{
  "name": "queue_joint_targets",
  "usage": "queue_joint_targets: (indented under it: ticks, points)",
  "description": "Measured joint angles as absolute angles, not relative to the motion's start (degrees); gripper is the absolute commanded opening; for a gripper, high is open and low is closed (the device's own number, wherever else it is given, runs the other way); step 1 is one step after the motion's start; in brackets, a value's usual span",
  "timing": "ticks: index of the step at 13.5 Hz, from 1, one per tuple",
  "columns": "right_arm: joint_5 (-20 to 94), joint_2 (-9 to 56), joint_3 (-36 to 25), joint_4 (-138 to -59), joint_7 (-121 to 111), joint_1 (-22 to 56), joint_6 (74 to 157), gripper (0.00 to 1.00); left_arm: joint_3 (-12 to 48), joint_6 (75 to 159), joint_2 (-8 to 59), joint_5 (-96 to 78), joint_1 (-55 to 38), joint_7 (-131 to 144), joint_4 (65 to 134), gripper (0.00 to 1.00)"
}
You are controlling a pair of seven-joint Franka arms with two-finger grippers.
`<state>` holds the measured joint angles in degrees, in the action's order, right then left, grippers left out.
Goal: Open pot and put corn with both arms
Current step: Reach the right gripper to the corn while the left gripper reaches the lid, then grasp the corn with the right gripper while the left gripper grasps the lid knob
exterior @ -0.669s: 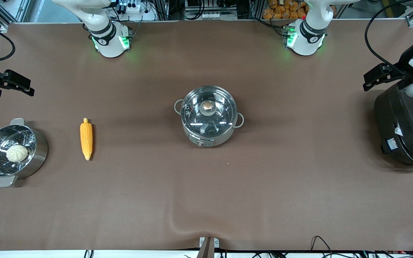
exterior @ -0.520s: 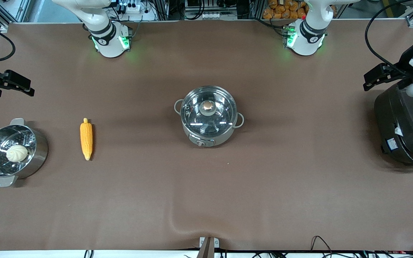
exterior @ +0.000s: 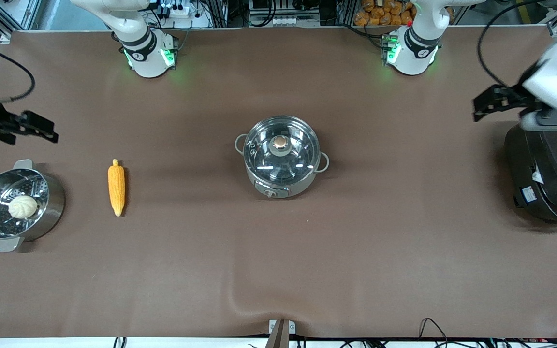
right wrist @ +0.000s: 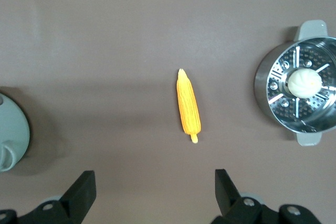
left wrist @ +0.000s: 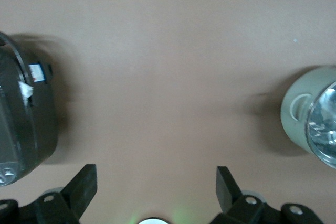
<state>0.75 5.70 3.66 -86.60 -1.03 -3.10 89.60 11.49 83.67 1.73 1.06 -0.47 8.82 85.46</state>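
Note:
The steel pot stands mid-table on its grey base, its glass lid shut, with a round knob. The pot's edge also shows in the left wrist view. The corn lies on the table toward the right arm's end and shows in the right wrist view. My right gripper is open and empty in the air near the steamer pot, its fingers wide apart. My left gripper is open and empty in the air beside the black cooker, its fingers wide apart.
A steel steamer pot holding a white bun stands at the right arm's end, also in the right wrist view. A large black cooker stands at the left arm's end, also in the left wrist view.
Both grippers have shifted a little toward the middle of the table. The right one moved toward the corn and the left one toward the pot. Pot, lid and corn have not moved.

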Motion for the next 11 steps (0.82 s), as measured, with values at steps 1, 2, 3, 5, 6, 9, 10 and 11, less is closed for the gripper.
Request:
queue_joint_targets:
  ticks: [1, 2, 3, 5, 6, 9, 10, 11]
  points:
    - [0.76, 5.87, 3.78, -89.14, -1.03, -2.98, 92.69, 1.0, 13.64, 83.96, 2.53, 1.03, -0.73, 11.51, 85.49, 1.0]
    - [0.76, 5.96, 3.89, -91.93, -1.03, -2.88, 95.53, 1.0, 16.08, 84.81, 3.47, 1.01, -1.0, 15.58, 85.5, 1.0]
    - [0.76, 6.02, 3.92, -94.59, -1.03, -2.86, 97.51, 1.0, 18.7, 86.12, 4.53, 1.0, -1.36, 20.41, 85.51, 1.0]
    - [0.76, 6.08, 3.88, -100.09, -1.03, -2.87, 101.52, 1.0, 23.22, 88.97, 7.12, 1.0, -3.35, 31.01, 85.59, 1.0]
    - [0.75, 6.13, 3.84, -103.09, -1.08, -2.94, 104.2, 1.0, 24.23, 90.56, 8.57, 1.0, -5.53, 35.82, 85.63, 1.0]
    - [0.75, 6.29, 3.72, -112.67, -1.87, -3.15, 114.51, 1.0, 24.66, 95.64, 13.24, 1.01, -13.27, 47.14, 85.71, 1.0]
    - [0.75, 6.31, 3.71, -115.76, -1.93, -3.16, 117.8, 1.0, 24.64, 97.59, 15.05, 1.02, -15.72, 50.94, 85.77, 1.0]
    - [0.74, 6.33, 3.68, -118.59, -1.96, -3.19, 120.87, 1.0, 24.57, 99.75, 17.02, 1.04, -18.15, 54.77, 85.81, 1.0]
